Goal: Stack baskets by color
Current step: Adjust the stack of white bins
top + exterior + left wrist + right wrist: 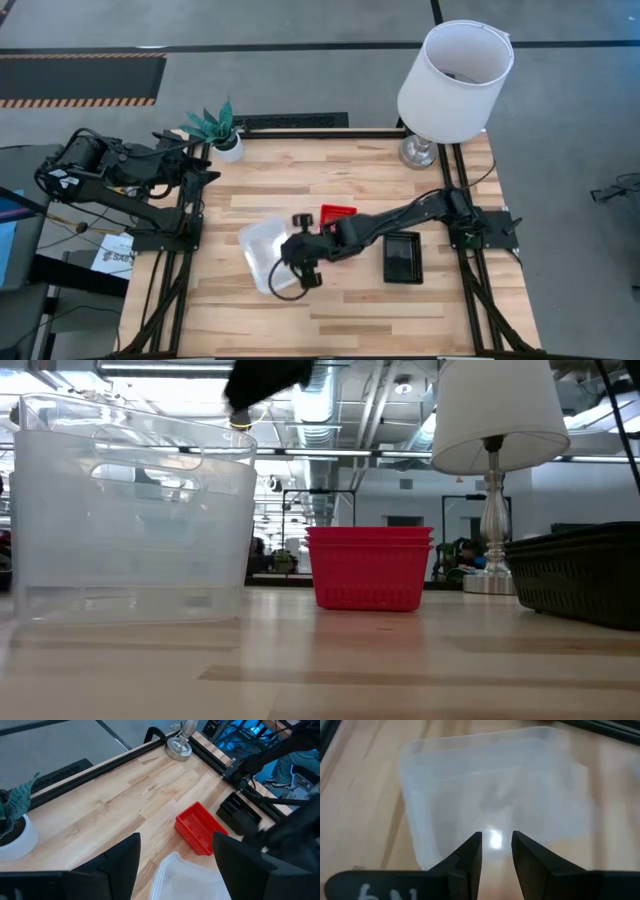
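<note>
From above, the right gripper (303, 272) hangs over the clear baskets (268, 254), which sit on the desk (350, 190) just beside the red baskets (336, 213), with the black baskets (402, 256) beyond; the left gripper (205, 160) waits by the plant (218, 127), fingers apart and empty. From the right wrist, its fingers (470, 852) stand narrowly apart above the clear rim, holding nothing, so closing off-centre could nudge the stack toward the red one

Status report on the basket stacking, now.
Right hand open, above clear baskets. Left hand open, waiting at table edge. Red stack partly covered by right arm, black stack unobstructed.
</note>
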Motion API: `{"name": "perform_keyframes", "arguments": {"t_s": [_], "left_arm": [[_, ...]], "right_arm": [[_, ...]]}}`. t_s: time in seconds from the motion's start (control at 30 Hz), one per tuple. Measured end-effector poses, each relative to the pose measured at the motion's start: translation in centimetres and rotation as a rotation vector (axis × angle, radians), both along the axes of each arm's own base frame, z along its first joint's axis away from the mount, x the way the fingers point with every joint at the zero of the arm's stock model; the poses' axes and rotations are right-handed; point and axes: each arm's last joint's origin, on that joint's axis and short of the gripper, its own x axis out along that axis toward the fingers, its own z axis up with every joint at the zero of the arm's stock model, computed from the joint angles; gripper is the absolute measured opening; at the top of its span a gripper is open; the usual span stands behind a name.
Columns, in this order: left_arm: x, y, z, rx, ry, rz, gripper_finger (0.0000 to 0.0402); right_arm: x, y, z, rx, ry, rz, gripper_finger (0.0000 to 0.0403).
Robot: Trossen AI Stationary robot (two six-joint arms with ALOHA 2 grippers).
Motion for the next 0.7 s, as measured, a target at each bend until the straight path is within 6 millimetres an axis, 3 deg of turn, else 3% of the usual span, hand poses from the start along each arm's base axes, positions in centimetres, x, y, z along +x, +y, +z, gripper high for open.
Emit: {"name": "perform_keyframes", "arguments": {"t_s": [0.13,0.23,0.33,0.53,0.7], "left_arm": [[0.0,0.0,0.0,0.0,0.0,0.001,0.0234],[0.0,0.0,0.0,0.003,-0.001,0.003,0.0234],[0.0,0.0,0.0,0.007,-0.001,0.009,0.0234],[0.0,0.0,0.0,0.007,-0.002,0.009,0.0234],[0.0,0.0,0.0,0.007,-0.002,0.009,0.0234]], "right_arm": [[-2.6,-1.8,3.1,-0.071,0.039,-0.17,0.0127],[-3.3,-3.3,2.9,-0.077,0.116,-0.248,0.0127],[-3.0,-3.6,1.8,-0.018,0.188,-0.236,0.0127],[-1.6,-0.4,-2.3,0.017,0.275,-0.141,0.0127],[-0.6,1.5,-4.7,0.062,0.278,-0.108,0.0127]]}}
